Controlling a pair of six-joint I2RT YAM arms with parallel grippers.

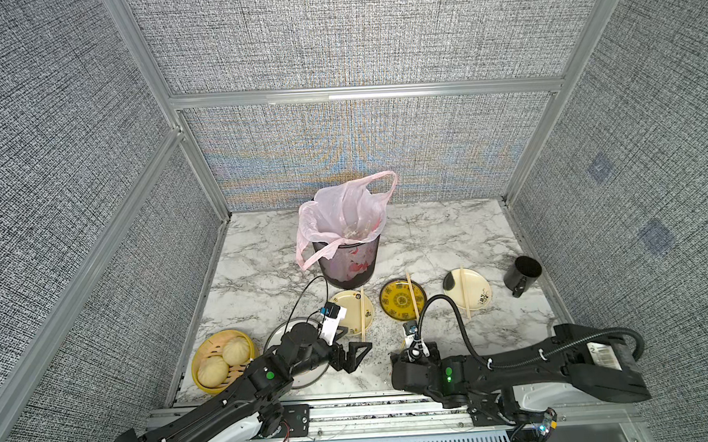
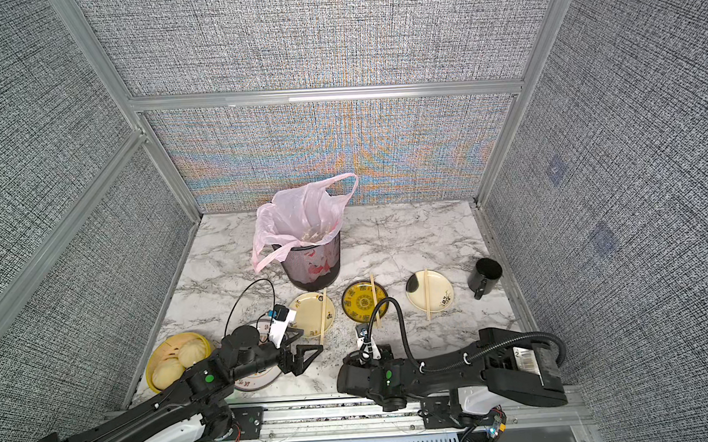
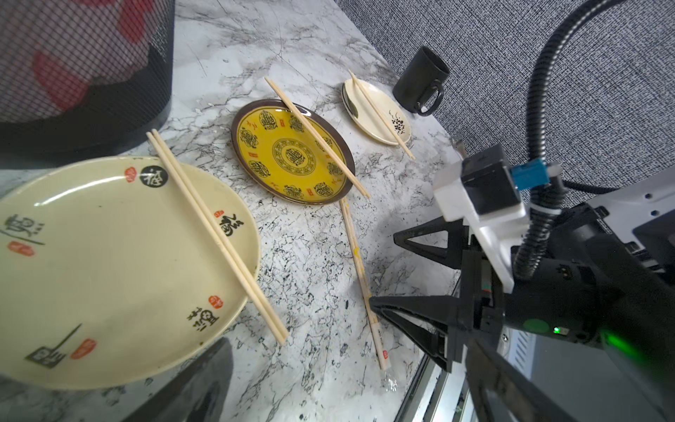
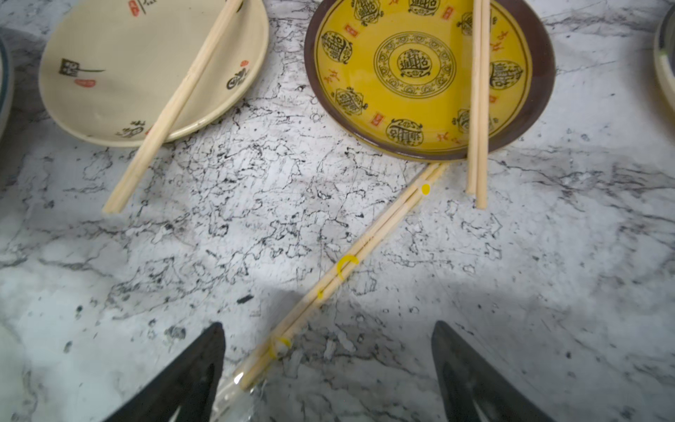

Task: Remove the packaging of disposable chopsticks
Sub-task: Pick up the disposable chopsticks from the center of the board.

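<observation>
Now the disposable chopsticks [image 4: 339, 270], sealed in the packaging [image 4: 228, 398], lie slanted on the marble surface [image 4: 182, 255], one end just beside the rim of the yellow plate [image 4: 401, 151]. Over the end farther from that plate the right hand [image 4: 327, 323] is spread wide, one finger either side of the sleeve, gripping nothing. Left of that plate the left hand [image 1: 356, 342] hangs wide open and empty.
</observation>
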